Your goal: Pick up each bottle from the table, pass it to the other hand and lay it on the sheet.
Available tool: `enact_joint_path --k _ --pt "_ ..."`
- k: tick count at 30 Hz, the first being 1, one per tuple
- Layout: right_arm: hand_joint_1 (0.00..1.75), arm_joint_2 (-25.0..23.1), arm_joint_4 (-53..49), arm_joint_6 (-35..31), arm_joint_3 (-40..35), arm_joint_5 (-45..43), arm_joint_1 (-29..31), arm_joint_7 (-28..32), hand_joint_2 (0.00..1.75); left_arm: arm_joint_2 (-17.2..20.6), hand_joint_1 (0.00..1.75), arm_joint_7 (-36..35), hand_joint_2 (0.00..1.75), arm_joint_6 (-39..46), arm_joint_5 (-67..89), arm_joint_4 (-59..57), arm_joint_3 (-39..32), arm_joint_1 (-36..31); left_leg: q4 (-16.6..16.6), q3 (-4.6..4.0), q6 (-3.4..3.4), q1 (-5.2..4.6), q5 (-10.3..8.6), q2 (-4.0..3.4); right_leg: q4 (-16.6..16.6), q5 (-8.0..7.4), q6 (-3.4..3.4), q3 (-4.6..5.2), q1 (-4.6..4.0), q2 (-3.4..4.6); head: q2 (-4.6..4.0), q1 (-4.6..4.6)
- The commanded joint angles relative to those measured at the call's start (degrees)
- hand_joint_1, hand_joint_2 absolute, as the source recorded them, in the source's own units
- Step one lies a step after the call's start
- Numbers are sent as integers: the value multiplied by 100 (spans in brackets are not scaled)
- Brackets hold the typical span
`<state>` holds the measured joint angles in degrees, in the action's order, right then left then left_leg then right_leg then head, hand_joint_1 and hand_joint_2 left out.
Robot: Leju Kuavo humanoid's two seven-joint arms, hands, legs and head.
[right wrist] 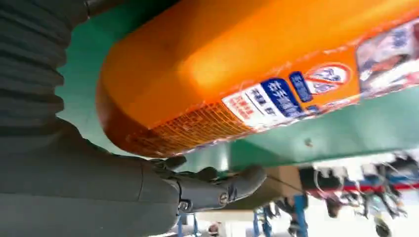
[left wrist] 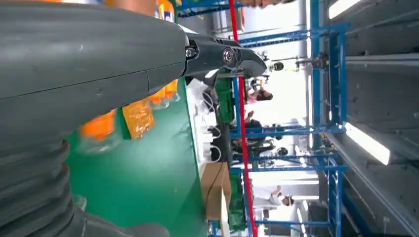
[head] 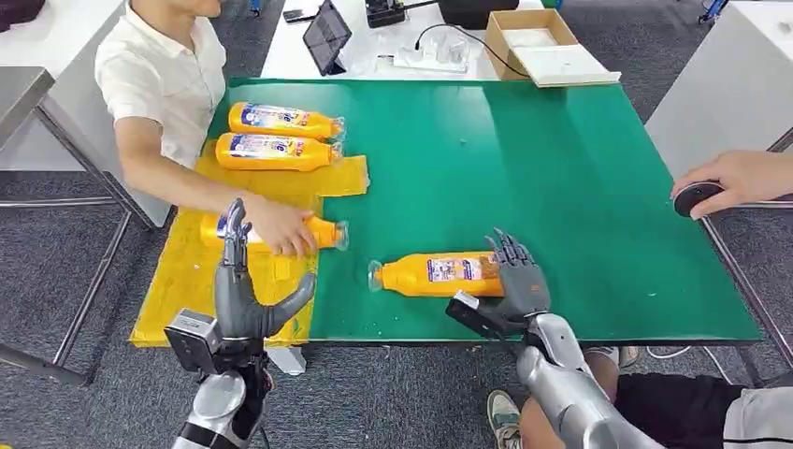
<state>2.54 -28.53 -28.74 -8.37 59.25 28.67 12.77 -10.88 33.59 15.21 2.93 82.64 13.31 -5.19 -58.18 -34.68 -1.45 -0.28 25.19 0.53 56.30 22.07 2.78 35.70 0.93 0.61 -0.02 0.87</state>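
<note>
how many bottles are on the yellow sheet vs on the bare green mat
On the sheet: 3 bottles, the nearest under a person's hand
On the mat: 1 bottle, at the right hand
Total: 4

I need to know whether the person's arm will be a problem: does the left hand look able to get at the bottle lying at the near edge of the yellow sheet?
Probably not cleanly. The left hand is raised right beside that bottle, but a person's hand rests on it, covering its middle.
</note>
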Motion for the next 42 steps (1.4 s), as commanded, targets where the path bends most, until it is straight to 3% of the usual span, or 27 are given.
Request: enact_joint_path --k 1,3,5,6,7,8,16,25,28,29,31,33,34,37,39,41,42 --pt "0 -29 1035 564 -436 190 590 -465 175 78 0 -110 175 -55 -40 -491 143 -271 5 28 9 4 7 -1 -6 8 -11 -29 -6 -8 0 2" --pt "0 -29 1035 564 -436 190 590 -465 175 78 0 -110 175 -55 -40 -491 143 -271 3 18 6 3 2 3 -5 4 -8 -18 -4 -8 0 2" --pt "0 9 1122 1322 -558 278 660 -680 175 107 0 -207 175 -167 -58 -559 182 -323 7 34 10 5 4 5 -9 8 -12 -35 -7 -13 0 2" --pt "14 37 1140 1574 -623 316 686 -686 175 121 0 -252 175 -249 -72 -604 211 -352 3 20 5 1 0 5 -5 3 -6 -20 -2 -8 0 2" --pt "159 67 1157 1761 -628 282 712 -653 175 129 0 -279 175 -343 -96 -646 243 -376 4 29 9 3 2 6 -5 6 -11 -30 -5 -12 0 2" --pt "175 79 1160 1837 -643 277 731 -617 175 132 0 -278 175 -374 -102 -648 255 -384 4 26 5 1 0 5 -6 3 -7 -27 -2 -9 0 0" --pt "175 25 1116 2119 -415 -227 785 237 175 192 0 -349 175 -681 -298 -697 319 -462 9 67 9 5 -3 13 -14 2 -13 -69 -7 -23 0 4" --pt "175 -14 1092 2154 -356 -442 762 468 175 228 0 -326 175 -834 -361 -581 367 -399 8 78 9 7 3 0 -12 4 -12 -75 -11 -12 0 2" --pt "175 -120 867 2000 18 -1042 589 1081 175 202 0 -307 175 -746 -363 -460 317 -298 7 75 9 8 3 0 -12 3 -12 -73 -12 -11 0 2" --pt "175 -207 613 1478 108 -1284 434 1584 175 121 0 -436 175 -596 -446 -405 211 -224 9 77 8 8 3 -1 -14 3 -11 -74 -12 -10 0 2" --pt "175 -368 -28 1247 322 -1871 137 2128 175 -50 0 -893 175 -357 -942 -377 -69 -116 12 80 11 10 4 -4 -18 3 -14 -78 -14 -8 0 4" --pt "175 -487 -1697 1047 218 -2383 -533 2184 175 -160 0 -1181 175 105 -1410 -537 -361 -62 7 62 7 6 5 -12 -9 1 -9 -62 -9 5 0 2" --pt "175 -450 -2466 1068 16 -2454 -849 1850 175 -124 0 -1172 175 140 -1508 -660 -371 -56 11 70 13 10 11 -19 -11 5 -17 -69 -14 9 0 4" --pt "175 -410 -2602 1093 -38 -2469 -896 1757 175 -117 0 -1136 175 135 -1533 -689 -375 -44 7 50 11 6 10 -4 -4 9 -14 -52 -10 0 0 4" --pt "175 -470 -2866 704 -42 -2803 -977 2128 175 -115 0 -1209 175 159 -1635 -811 -340 -27 10 58 15 9 15 -3 -6 16 -18 -58 -14 -5 0 0" --pt "175 -516 -3451 450 -108 -3060 -1173 2339 175 193 0 -1063 175 -104 -1089 -965 229 18 7 35 9 9 10 3 -8 11 -13 -36 -13 -9 0 2" --pt "175 -496 -3562 453 -164 -3087 -1204 2317 175 166 0 -1025 175 -117 -1046 -1024 228 42 7 25 5 3 5 13 -3 11 -8 -27 -6 -9 0 7"
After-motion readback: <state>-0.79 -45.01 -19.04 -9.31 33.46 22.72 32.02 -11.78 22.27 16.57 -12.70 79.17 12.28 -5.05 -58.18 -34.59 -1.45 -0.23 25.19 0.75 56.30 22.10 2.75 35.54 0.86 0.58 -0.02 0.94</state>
